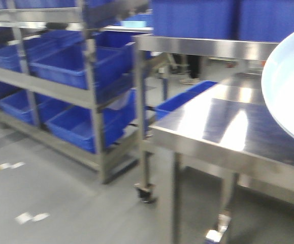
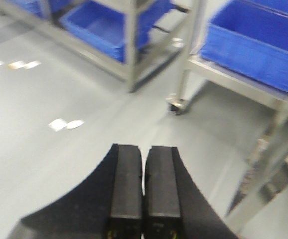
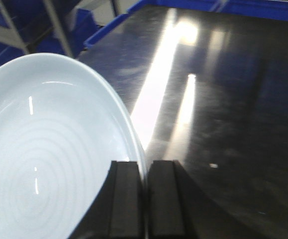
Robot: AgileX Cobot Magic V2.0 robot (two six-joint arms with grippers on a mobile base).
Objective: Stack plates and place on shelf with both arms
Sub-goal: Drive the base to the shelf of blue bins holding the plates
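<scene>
1. Your right gripper (image 3: 144,199) is clamped on the rim of a plate (image 3: 44,164). The thin edge runs between its two black matte fingers, which stand nearly together.
2. From that grip the plate spreads out to the left. Being round, it has no long axis. Its shallow, glossy, pale blue-white face shows faint concentric rings in the right wrist view.
3. In the front view the plate (image 1: 291,81) sits at the far right, tilted, over the right part of the steel table (image 1: 223,127). You cannot tell whether it touches the top.
4. The table top is flat, dark and reflective, streaked with bright glare. Its near edge is a straight brushed-steel lip, and bare surface runs left of the plate.
5. Your left gripper (image 2: 144,194) has its blocky black fingers pressed together with nothing between them, above the grey floor (image 2: 44,164).
6. To the left, well apart from the table, stands a metal rack (image 1: 93,96) holding blue bins (image 1: 70,66), with open floor in front. A caster (image 2: 176,104) sits under a table leg.
</scene>
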